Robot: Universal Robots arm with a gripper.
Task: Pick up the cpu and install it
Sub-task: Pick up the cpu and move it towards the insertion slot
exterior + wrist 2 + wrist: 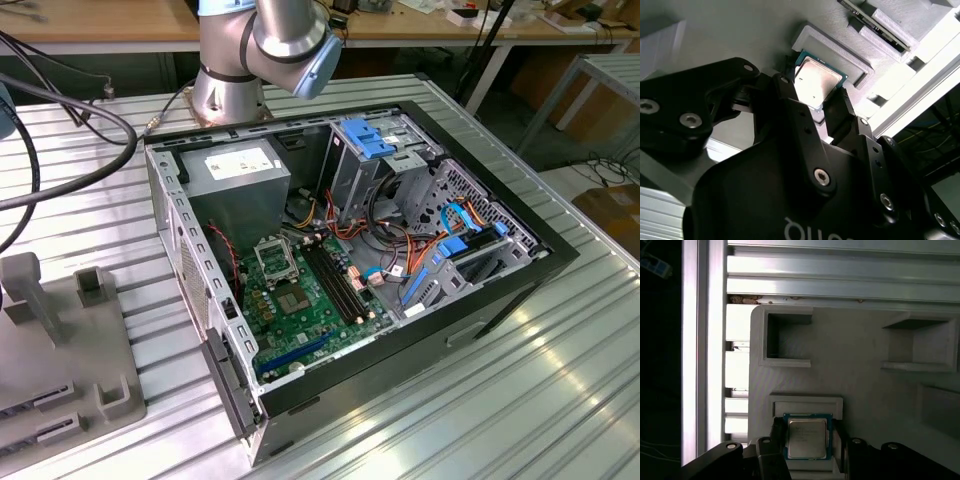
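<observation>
The tool (811,95) is clamped on the cpu (807,438) by two thin edges at the grey holder tray (865,365), well apart from the motherboard socket (273,259). So slight a hold could let the chip tilt or slip.

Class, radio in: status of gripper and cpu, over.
Copy: gripper right at cpu, grip unconfirmed. It lies flat on grey tray, not installed. Nothing seen blocking.
</observation>
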